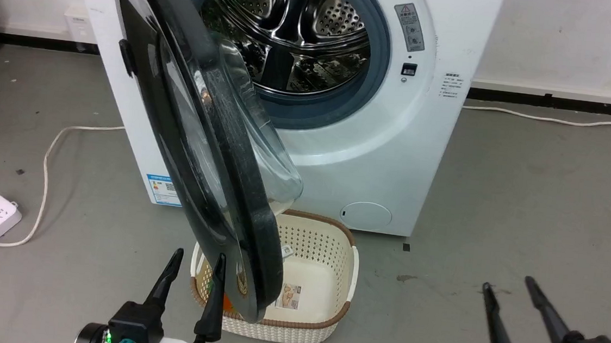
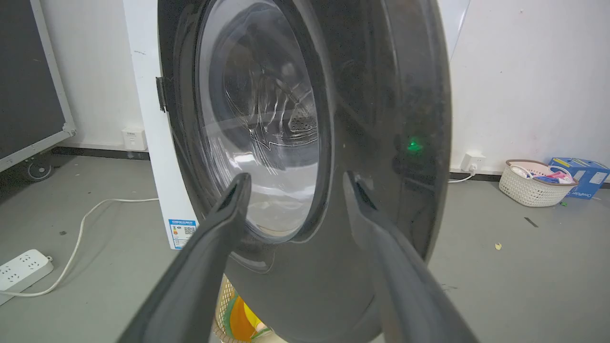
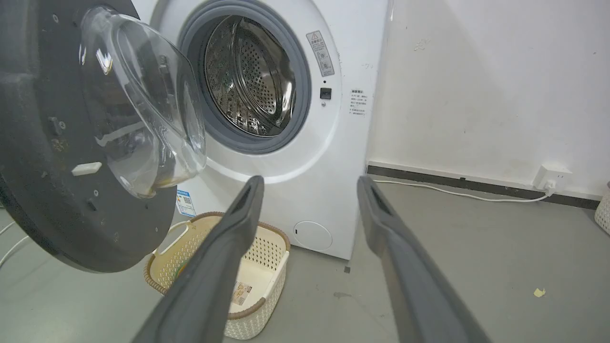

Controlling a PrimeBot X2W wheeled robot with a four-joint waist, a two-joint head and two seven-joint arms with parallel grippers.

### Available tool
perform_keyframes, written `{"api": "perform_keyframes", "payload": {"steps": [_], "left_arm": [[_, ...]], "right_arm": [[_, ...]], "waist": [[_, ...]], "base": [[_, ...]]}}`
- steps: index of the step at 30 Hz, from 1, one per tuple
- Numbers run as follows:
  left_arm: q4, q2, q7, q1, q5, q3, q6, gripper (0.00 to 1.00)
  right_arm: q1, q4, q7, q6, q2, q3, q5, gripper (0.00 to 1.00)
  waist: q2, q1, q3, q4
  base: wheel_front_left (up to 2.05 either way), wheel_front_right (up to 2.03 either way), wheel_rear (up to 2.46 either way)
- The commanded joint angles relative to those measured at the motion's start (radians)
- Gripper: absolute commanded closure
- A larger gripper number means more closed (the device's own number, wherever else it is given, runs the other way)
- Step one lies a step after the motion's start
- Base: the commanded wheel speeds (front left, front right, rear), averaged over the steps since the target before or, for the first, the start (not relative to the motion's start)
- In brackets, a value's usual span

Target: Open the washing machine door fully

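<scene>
Left gripper (image 1: 198, 254) and right gripper (image 1: 508, 283) both spread, empty: your left may skid off the glossy washing machine door (image 1: 198, 147).

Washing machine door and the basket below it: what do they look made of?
The washing machine door: seemingly glossy black plastic, by its sheen, around a clear bowl, glass or plastic. The basket: cream moulded plastic with perforated walls and a brown woven-look rim.

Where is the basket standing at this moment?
In the head view the basket stands on the floor before the washing machine, low centre, its left part hidden behind the lower edge of the door, beside the left gripper.
</scene>
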State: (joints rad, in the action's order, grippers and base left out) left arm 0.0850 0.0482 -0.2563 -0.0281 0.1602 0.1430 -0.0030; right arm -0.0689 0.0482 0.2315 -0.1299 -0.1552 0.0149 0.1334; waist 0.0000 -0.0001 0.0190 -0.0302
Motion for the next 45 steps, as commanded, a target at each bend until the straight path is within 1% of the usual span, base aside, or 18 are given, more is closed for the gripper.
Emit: {"api": "perform_keyframes", "payload": {"steps": [1, 8, 22, 23, 24, 25, 29, 31, 33, 34, 35, 36, 37, 38, 39, 42, 43, 45], "left_arm": [[0.003, 0.002, -0.006, -0.016, -0.007, -0.004, -0.004, 0.00], [0.016, 0.002, -0.006, -0.022, -0.008, -0.004, -0.007, 0.00], [0.042, 0.002, -0.006, -0.021, -0.005, -0.005, -0.006, 0.00], [0.042, 0.002, -0.006, -0.020, -0.005, -0.005, -0.006, 0.42], [0.042, 0.002, -0.006, -0.020, -0.005, -0.005, -0.006, 0.42], [0.028, 0.002, -0.006, -0.018, -0.004, -0.004, -0.010, 1.00], [0.009, 0.002, -0.006, -0.013, -0.001, -0.011, -0.008, 1.00], [-0.019, 0.002, -0.006, -0.003, 0.021, -0.027, 0.000, 1.00], [-0.091, 0.002, -0.006, 0.024, 0.045, -0.062, 0.026, 1.00], [-0.091, 0.002, -0.006, 0.024, 0.045, -0.062, 0.026, 1.00], [-0.155, 0.002, -0.006, 0.049, 0.074, -0.091, 0.047, 1.00], [-0.155, 0.002, -0.006, 0.049, 0.074, -0.091, 0.047, 1.00], [-0.189, 0.002, -0.006, 0.065, 0.079, -0.106, 0.055, 1.00], [-0.257, 0.002, -0.006, 0.102, 0.070, -0.132, 0.063, 1.00], [-0.257, 0.002, -0.006, 0.102, 0.070, -0.132, 0.063, 1.00], [-0.357, 0.002, -0.006, 0.160, 0.061, -0.148, 0.071, 1.00], [-0.414, 0.002, -0.006, 0.194, 0.050, -0.145, 0.070, 1.00], [-0.437, 0.002, -0.006, 0.207, 0.047, -0.138, 0.069, 1.00]], "right_arm": [[-0.021, -0.018, 0.008, -0.001, 0.030, -0.007, -0.020, 0.00], [-0.050, -0.024, 0.019, -0.001, 0.083, -0.013, -0.082, 0.00], [-0.054, -0.003, 0.029, -0.001, 0.102, -0.001, -0.111, 0.00], [-0.054, -0.002, 0.029, -0.001, 0.102, -0.001, -0.109, 0.00], [-0.054, -0.002, 0.029, -0.001, 0.102, -0.001, -0.109, 0.00], [-0.053, -0.002, 0.029, -0.001, 0.103, -0.001, -0.106, 0.00], [-0.052, -0.002, 0.030, -0.001, 0.104, 0.000, -0.101, 0.00], [-0.050, -0.001, 0.030, -0.001, 0.104, 0.000, -0.099, 0.00], [-0.046, -0.002, 0.030, -0.001, 0.104, 0.000, -0.095, 0.00], [-0.046, -0.002, 0.030, -0.001, 0.104, 0.000, -0.095, 0.00], [-0.042, -0.003, 0.030, -0.001, 0.104, -0.002, -0.092, 0.00], [-0.042, -0.003, 0.030, -0.001, 0.104, -0.002, -0.092, 0.00], [-0.041, -0.004, 0.030, -0.001, 0.104, -0.002, -0.091, 0.00], [-0.038, -0.003, 0.030, -0.001, 0.105, -0.002, -0.089, 0.00], [-0.038, -0.003, 0.030, -0.001, 0.105, -0.002, -0.089, 0.00], [-0.035, -0.003, 0.030, -0.001, 0.105, 0.000, -0.087, 0.00], [-0.034, -0.002, 0.030, -0.001, 0.105, 0.003, -0.084, 0.00], [-0.033, -0.002, 0.030, -0.001, 0.105, 0.005, -0.083, 0.00]], "waist": [[0.0000, 0.0001, 0.002, 0.003], [0.0000, 0.0001, 0.007, 0.000], [0.0000, 0.0001, 0.009, -0.011], [0.0000, 0.0001, 0.009, -0.011], [0.0000, 0.0001, 0.009, -0.011], [0.0000, 0.0001, 0.007, -0.012], [0.0000, 0.0001, 0.004, -0.014], [0.0000, 0.0001, 0.002, -0.015], [0.0000, 0.0001, 0.000, -0.014], [0.0000, 0.0001, 0.000, -0.014], [0.0000, 0.0001, -0.002, -0.012], [0.0000, 0.0001, -0.002, -0.012], [0.0000, 0.0001, -0.003, -0.011], [0.0000, 0.0001, -0.003, -0.009], [0.0000, 0.0001, -0.003, -0.009], [0.0000, 0.0001, -0.004, -0.005], [0.0000, 0.0001, -0.005, 0.000], [0.0000, 0.0001, -0.005, 0.002]], "base": [[0.00, 0.00, 0.00], [0.00, 0.00, 0.00], [0.00, 0.00, 0.00], [0.00, 0.00, 0.00], [0.00, 0.00, 0.00], [0.00, 0.00, 0.00], [0.00, 0.00, 0.00], [0.00, 0.00, 0.00], [0.00, 0.00, 0.00], [0.00, 0.00, 0.00], [0.00, 0.00, 0.00], [0.00, 0.00, 0.00], [0.00, 0.00, 0.00], [0.00, 0.00, 0.00], [0.00, 0.00, 0.00], [0.00, 0.00, 0.00], [0.00, 0.00, 0.00], [0.00, 0.00, 0.00]]}}
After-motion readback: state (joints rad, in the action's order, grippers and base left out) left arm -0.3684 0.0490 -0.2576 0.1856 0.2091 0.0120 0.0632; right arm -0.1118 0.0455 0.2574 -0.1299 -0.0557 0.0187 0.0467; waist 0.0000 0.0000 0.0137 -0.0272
